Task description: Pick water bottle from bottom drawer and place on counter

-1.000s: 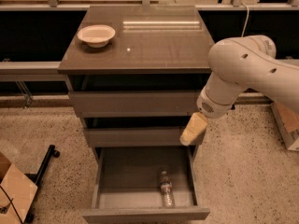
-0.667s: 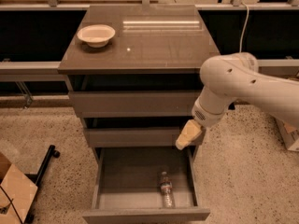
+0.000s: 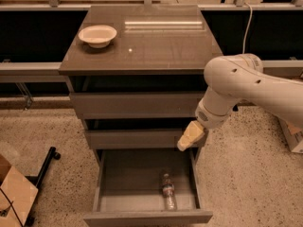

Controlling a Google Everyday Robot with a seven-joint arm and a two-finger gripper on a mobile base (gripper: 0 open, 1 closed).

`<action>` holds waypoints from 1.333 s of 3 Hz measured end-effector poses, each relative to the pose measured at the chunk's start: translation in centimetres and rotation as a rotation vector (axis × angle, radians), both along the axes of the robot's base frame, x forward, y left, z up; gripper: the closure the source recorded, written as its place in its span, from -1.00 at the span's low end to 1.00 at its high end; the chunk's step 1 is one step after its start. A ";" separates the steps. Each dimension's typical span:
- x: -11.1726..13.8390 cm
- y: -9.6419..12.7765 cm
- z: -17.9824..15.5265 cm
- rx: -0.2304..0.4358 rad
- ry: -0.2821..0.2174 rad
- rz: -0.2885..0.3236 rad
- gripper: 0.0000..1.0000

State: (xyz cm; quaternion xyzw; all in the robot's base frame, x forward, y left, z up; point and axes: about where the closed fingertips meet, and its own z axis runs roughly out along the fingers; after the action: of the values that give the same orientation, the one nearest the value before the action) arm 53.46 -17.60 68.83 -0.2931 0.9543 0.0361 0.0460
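Bottom drawer (image 3: 124, 182) pulled open, other two drawers shut. Bottle (image 3: 167, 193) lies flat on drawer floor, right of centre, near front wall, cap toward back. Gripper (image 3: 190, 136) hangs above drawer's back right corner, in front of middle drawer, pointing down-left, well apart from bottle, holding nothing; open or closed: cannot tell. Arm (image 3: 244, 83) reaches in from right. Counter (image 3: 151, 46) carries white bowl (image 3: 97, 35) at back left.
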 end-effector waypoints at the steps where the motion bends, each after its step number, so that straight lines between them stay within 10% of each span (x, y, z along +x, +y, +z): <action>1: 0.9 1.7 -2.5 0.074 0.034 -0.043 -1.00; 4: 4.3 5.0 -12.1 0.179 0.169 -0.137 -1.00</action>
State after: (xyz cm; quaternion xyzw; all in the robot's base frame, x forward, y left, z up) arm 57.81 -12.64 56.76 -0.2181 0.9655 0.1423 -0.0063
